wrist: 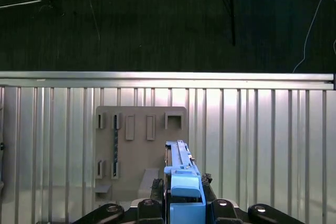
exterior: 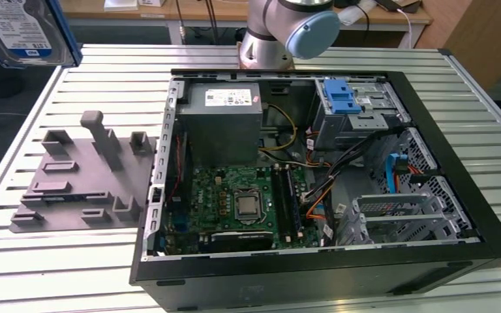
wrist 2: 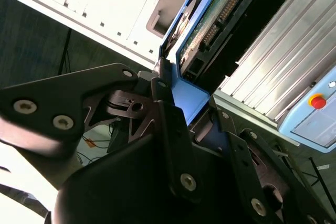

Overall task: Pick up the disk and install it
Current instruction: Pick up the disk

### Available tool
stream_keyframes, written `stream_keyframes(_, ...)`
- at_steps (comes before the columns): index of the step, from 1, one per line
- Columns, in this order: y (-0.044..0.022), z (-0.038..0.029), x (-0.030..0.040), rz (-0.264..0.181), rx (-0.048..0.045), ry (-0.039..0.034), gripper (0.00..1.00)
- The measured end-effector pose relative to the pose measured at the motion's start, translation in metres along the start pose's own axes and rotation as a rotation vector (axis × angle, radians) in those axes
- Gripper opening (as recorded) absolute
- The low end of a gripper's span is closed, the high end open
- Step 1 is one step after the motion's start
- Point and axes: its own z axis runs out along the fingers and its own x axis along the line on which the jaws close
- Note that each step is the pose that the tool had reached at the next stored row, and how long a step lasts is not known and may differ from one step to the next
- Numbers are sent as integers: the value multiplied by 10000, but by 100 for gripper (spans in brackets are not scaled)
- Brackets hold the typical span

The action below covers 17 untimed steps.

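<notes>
First wrist view: disk (wrist: 184,184) clamped edge-on in jaws, long axis pointing outward.

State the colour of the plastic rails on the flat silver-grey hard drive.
Blue; the disk's rails show best in the first wrist view.

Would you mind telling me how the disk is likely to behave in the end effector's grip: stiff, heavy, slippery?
Probably rigid: the disk stands straight out from the end effector without sagging. Its smooth blue plastic rails may be somewhat slippery. The exposed circuit board in the second wrist view suggests knocks could damage it.
</notes>
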Motion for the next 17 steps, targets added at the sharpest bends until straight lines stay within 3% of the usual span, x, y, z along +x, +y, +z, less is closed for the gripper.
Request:
stream_keyframes(2,-19,0,0,0,0,0,36)
stream_keyframes(3,-58,0,0,-1,0,0,36)
stream_keyframes(17,-201,-1,0,-1,0,0,36)
